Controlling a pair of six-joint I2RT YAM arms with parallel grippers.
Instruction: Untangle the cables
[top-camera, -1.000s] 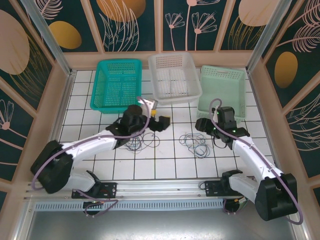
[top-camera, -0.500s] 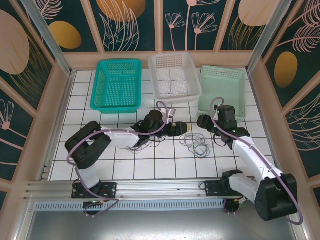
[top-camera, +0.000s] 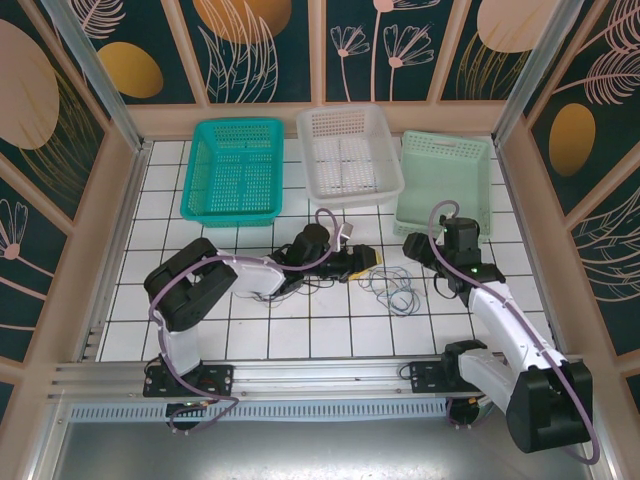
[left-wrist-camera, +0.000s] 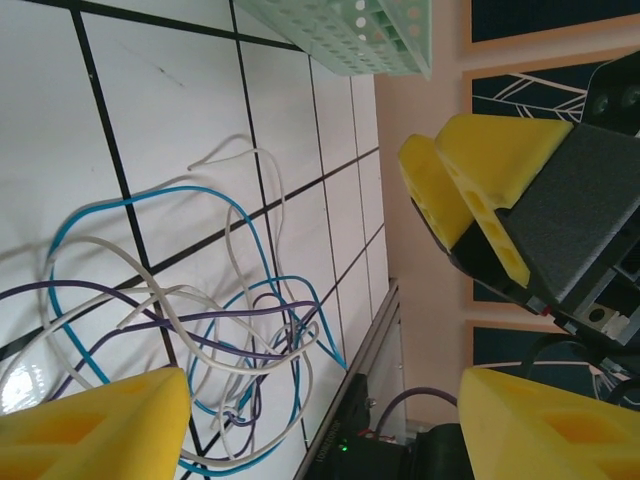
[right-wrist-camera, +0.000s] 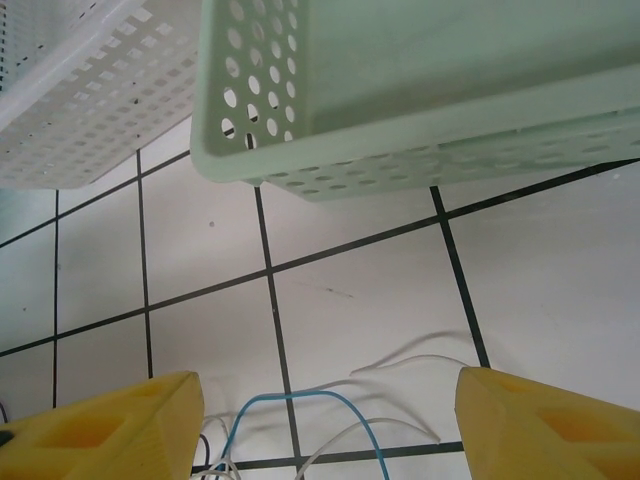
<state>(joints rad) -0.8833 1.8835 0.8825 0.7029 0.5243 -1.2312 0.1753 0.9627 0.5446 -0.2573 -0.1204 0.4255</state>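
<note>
On the tiles (left-wrist-camera: 150, 100) lie limp, light cables (left-wrist-camera: 240, 345); with left gripper (left-wrist-camera: 325, 425) and right gripper (right-wrist-camera: 320, 420) wide and empty, I would pinch a free end.

The cables (top-camera: 392, 288) — thin white, blue and dark purple loops — lie loosely tangled, flat.

The bench (top-camera: 330, 325) is lit brightly and evenly, seemingly from above; only soft shadows are cast, and the nearest fingertips (left-wrist-camera: 90, 420) are rendered slightly blurred.
</note>
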